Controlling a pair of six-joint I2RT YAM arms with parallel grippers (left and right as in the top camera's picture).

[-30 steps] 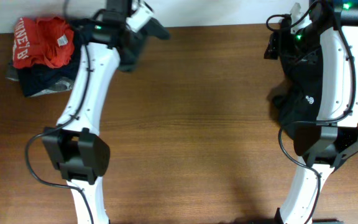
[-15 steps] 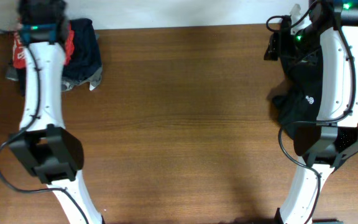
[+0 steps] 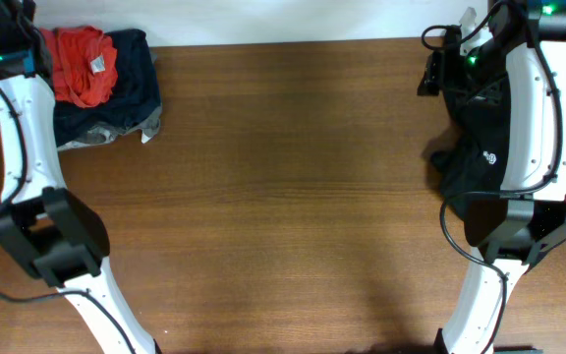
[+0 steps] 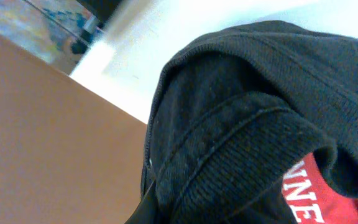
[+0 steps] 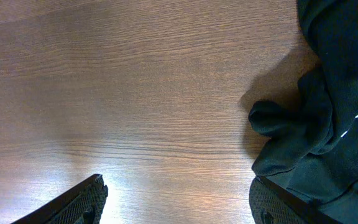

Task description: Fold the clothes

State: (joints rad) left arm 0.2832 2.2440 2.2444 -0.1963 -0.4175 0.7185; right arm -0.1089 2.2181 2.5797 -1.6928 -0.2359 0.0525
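The left arm (image 3: 23,147) has swung hard over, from the middle of the far edge out to the far-left corner of the desk (image 3: 293,177). The left claw (image 3: 8,25) sits up there with its fingers pressed together, though whether any cloth is caught between them can't be made out. Its wrist view is filled by a dark ribbed hem (image 4: 241,143), with red cloth and white lettering (image 4: 300,196) peeking out below it. Just beside that claw lies the red garment (image 3: 82,64), on top of the navy garment (image 3: 131,84), with a bit of grey cloth (image 3: 150,123) at the pile's corner. Then it's bare wood across the middle. On the right nothing has budged: the right arm (image 3: 529,108) is over the black clothes (image 3: 475,138), small white logo (image 3: 489,155) showing. The right claw (image 5: 179,205) is spread wide over bare desk, gripping nothing, with black fabric at its right fingertip.
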